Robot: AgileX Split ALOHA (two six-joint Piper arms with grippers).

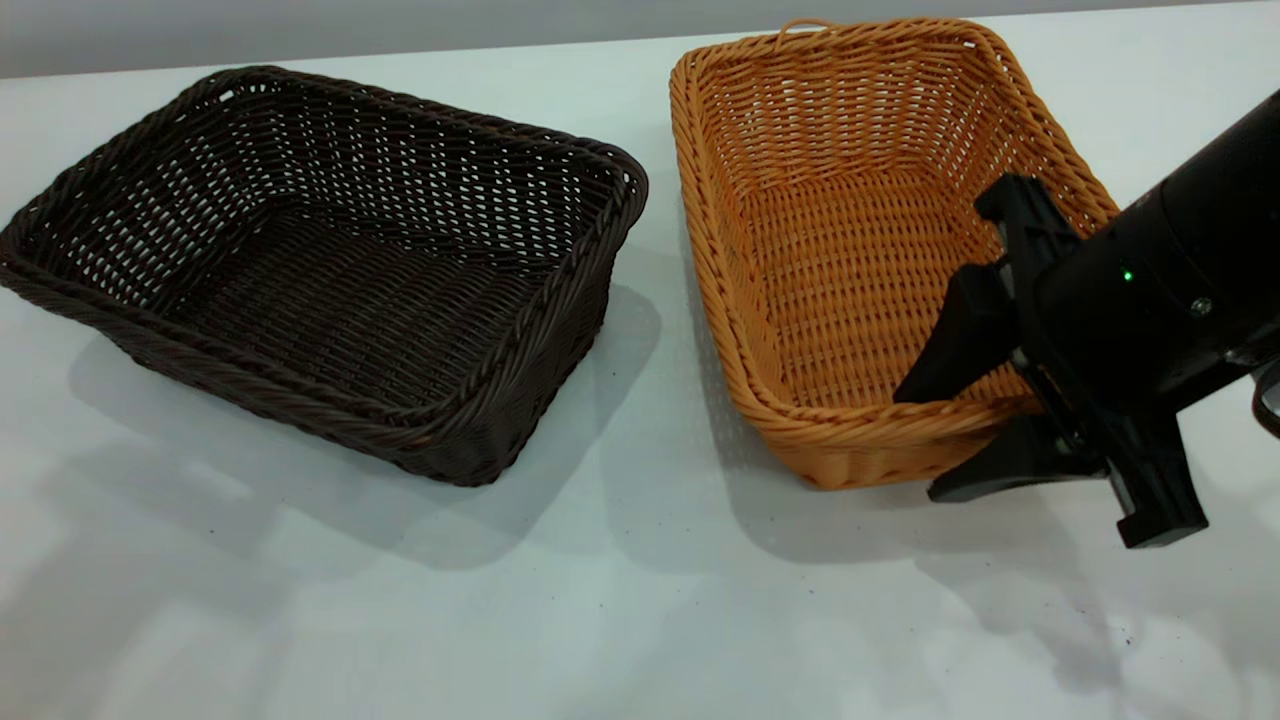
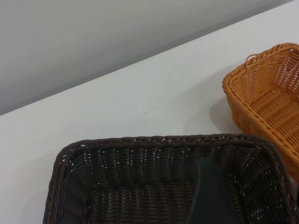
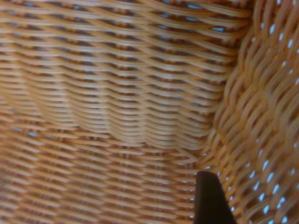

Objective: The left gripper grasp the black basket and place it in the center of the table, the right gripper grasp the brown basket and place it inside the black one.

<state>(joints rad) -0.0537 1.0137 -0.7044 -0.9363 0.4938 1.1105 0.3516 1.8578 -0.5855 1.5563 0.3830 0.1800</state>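
Right gripper [image 1: 945, 440] straddles near rim of brown basket [image 1: 850, 290], fingers spread, one inside, one outside, not clamped yet. Black basket [image 1: 320, 270] sits just left on table [image 1: 600, 620]. Left gripper's state: cannot tell. Next: clamp rim, lift.

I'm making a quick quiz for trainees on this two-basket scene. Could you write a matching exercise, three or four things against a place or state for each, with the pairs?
Things:
1. black basket
2. brown basket
3. right gripper
4. table

Descriptions:
A. straddles a wicker rim at the near corner, one finger inside, one outside
B. white surface under everything
C. at the exterior view's left, empty
D. at the exterior view's right, small loop on its far end

Pairs: 1-C, 2-D, 3-A, 4-B
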